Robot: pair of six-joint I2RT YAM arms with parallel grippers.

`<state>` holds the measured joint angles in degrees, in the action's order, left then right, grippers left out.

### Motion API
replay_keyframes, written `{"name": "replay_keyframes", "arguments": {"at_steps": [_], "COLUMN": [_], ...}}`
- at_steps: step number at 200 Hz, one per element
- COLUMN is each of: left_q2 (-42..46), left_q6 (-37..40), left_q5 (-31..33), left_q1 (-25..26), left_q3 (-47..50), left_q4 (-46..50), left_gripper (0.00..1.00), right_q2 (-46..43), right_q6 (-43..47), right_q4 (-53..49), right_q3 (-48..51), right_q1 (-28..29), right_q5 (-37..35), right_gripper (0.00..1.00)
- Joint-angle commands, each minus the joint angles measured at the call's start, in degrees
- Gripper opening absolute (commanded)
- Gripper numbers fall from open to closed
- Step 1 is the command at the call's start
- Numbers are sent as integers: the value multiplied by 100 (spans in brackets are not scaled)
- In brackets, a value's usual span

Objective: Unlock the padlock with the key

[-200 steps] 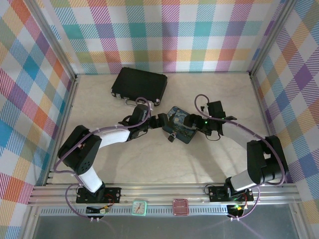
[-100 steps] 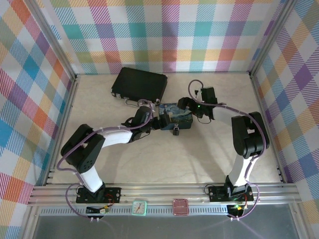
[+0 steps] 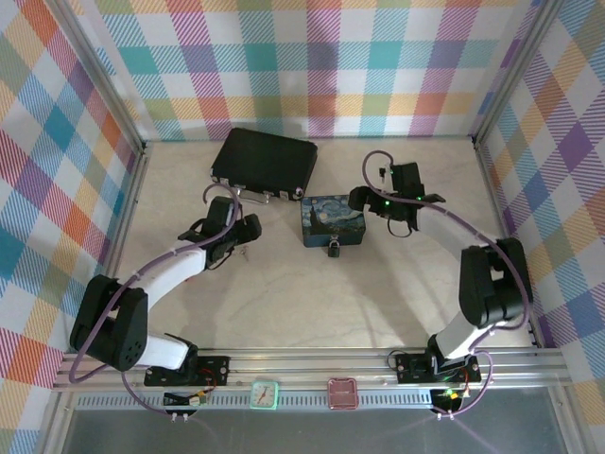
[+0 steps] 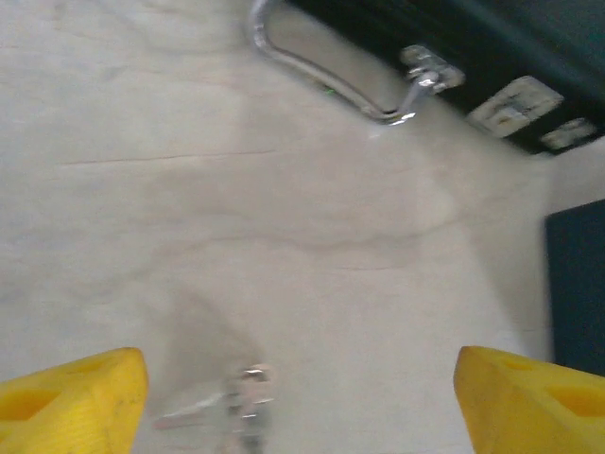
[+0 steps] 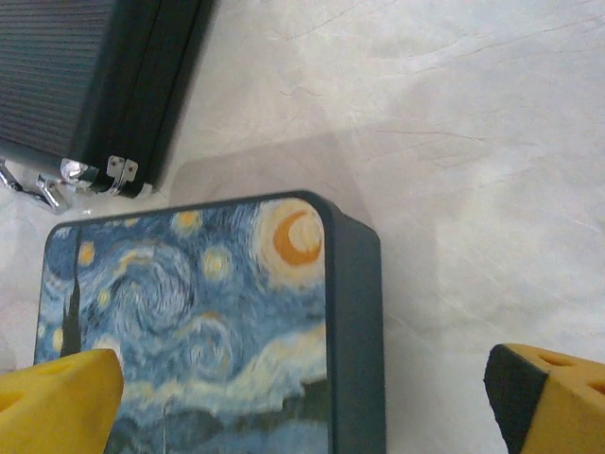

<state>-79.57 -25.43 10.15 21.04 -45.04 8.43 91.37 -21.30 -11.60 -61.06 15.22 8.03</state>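
Far left there's a bit of bare surface [image 3: 189, 312] between the plaid side wall [image 3: 66, 161] and the left arm, and the whole near half is open too.

The left end effector [image 3: 242, 231] sits left of centre, just off the near-left corner of the briefcase [image 3: 265, 161]. In its wrist cam the yellow fingers [image 4: 71, 397] are spread wide with nothing between them but surface. Low in that gap, closer to the left finger, there's a smeary silvery thing lying flat that I read as the key [image 4: 241, 407]. It's too blurred to make out the shape, and I can't pick it out from above. The briefcase's chrome handle [image 4: 321, 66] is up ahead, and a dark strip of the box [image 4: 577, 284] is cut off at the right edge.

The briefcase is back by the far wall. The box [image 3: 333, 219] is just in front of its right end, with a narrow gap between them.

The padlock [image 3: 334, 249] is right at the middle of the box's near edge. It's tiny from overhead and I can't tell if the shackle is closed. It's well to the right of the left end effector, and on the opposite side of the box from the right one.

The right end effector [image 3: 359, 200] is at the box's far-right corner. Its fingers [image 5: 553, 397] are apart, with the box lid under the gap and only the fingertips in shot. Right of it, there's open surface to the wall.
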Motion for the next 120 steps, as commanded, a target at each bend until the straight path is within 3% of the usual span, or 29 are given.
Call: {"name": "replay_keyframes", "arguments": {"at_steps": [1, 27, 64, 99, 120], "left_q2": [-198, -627, -1270, -1354, -1385], "left_q6": [399, 440, 379, 222, 72], "left_q5": [191, 122, -287, -479, -651], "left_q1": [-111, -161, -161, -86, 157], "left_q3": [22, -109, -288, -114, 58], "left_q4": [471, 485, 429, 175, -57], "left_gripper": [72, 51, 35, 34, 22], "right_q2": [-439, -941, -1623, -1799, -1775], "right_q6": [315, 381, 460, 490, 496], "right_q4": [-464, -750, -1005, -1121, -1059], "right_q3": [267, 325, 311, 109, 126], "right_q1": [11, 16, 16, 25, 50], "right_q5": [-194, -128, -143, -12, 58], "right_gripper": [99, 99, 99, 99, 99]}}
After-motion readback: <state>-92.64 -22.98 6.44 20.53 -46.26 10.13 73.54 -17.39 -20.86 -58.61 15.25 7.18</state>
